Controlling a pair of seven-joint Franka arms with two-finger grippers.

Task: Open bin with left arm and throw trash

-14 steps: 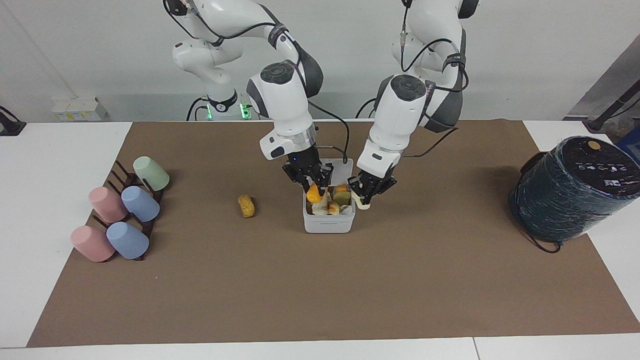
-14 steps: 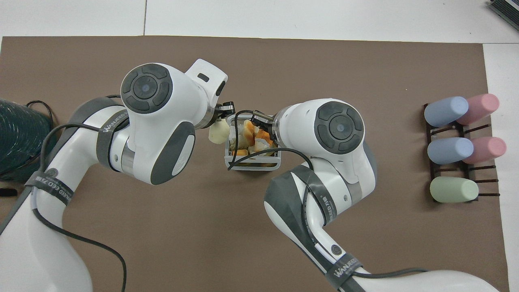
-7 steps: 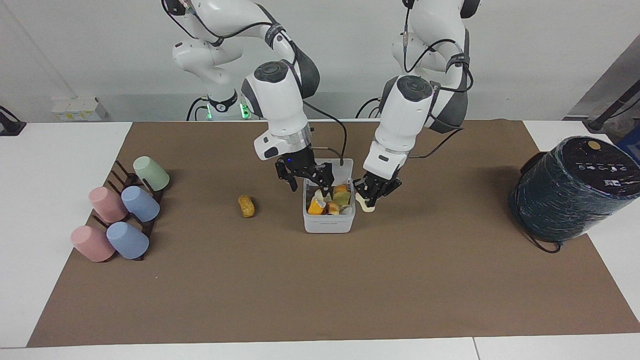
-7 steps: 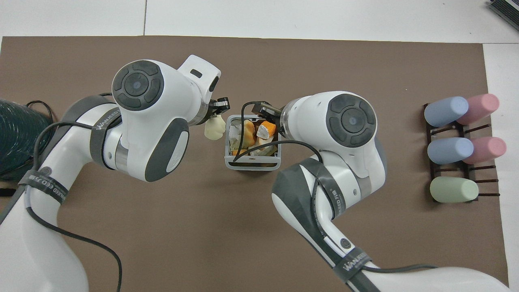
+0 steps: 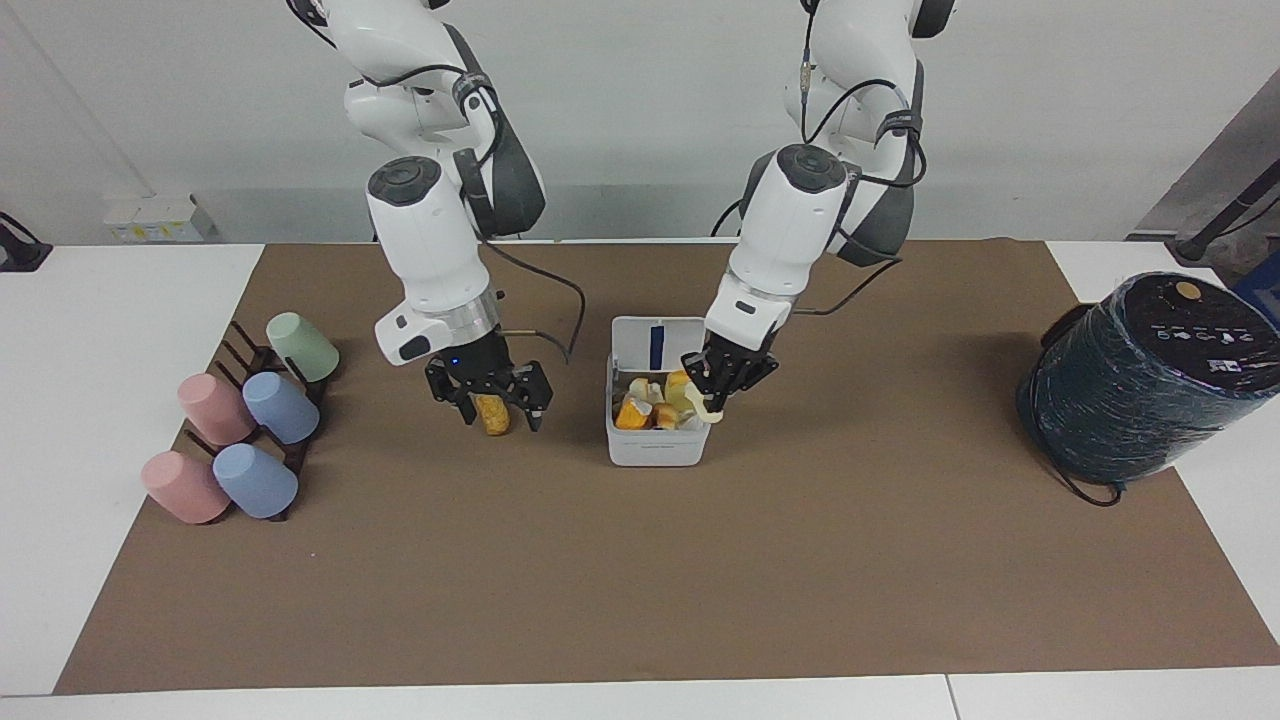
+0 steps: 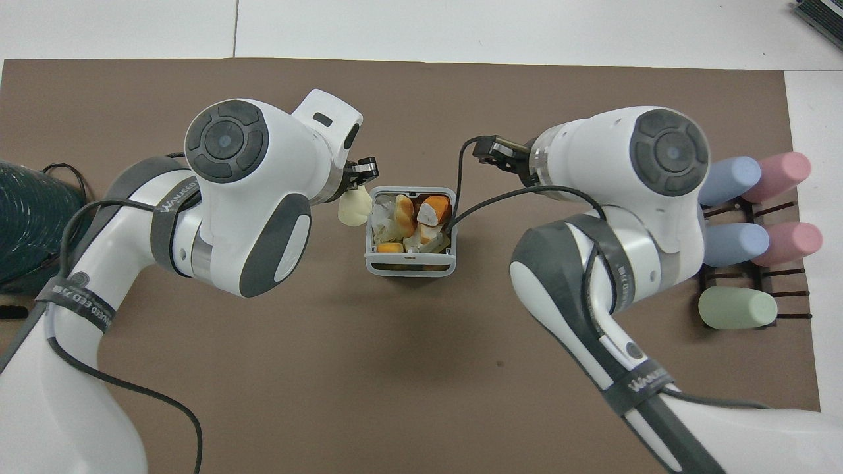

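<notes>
Moved: since the earlier frame the right hand [image 5: 490, 401] has left the bin [image 5: 657, 440] and swung toward the right arm's end of the bench [image 5: 820, 560]; an orange lump [image 5: 633, 414] now lies inside the bin, and the left hand [image 5: 722, 378] has shifted in over the bin's rim.
Bin: a small white box near the middle of the brown mat, its lid [image 5: 656, 342] tipped up on the edge nearer the robots, the blue strip showing; open and already holding several scraps.
Right hand: fingers spread wide, still well above the mat, not yet down around the golden-brown lump [image 5: 491, 413] that lies on the mat beside the bin toward the right arm's end; not closed on it, holding nothing.
Left hand: closed on the pale cream lump [image 6: 353, 210], which hangs at the bin's rim on the side toward the left arm's end.
Handling, golden-brown lump: probably light and crusty, likely to crumble or roll; best pinched gently across its short width at mid-length.
Handling, cream lump: looks soft and light; a small shift farther over the opening should let it drop in cleanly.
Other: pastel cups [image 5: 250, 430] on a rack, well apart from the bin.
</notes>
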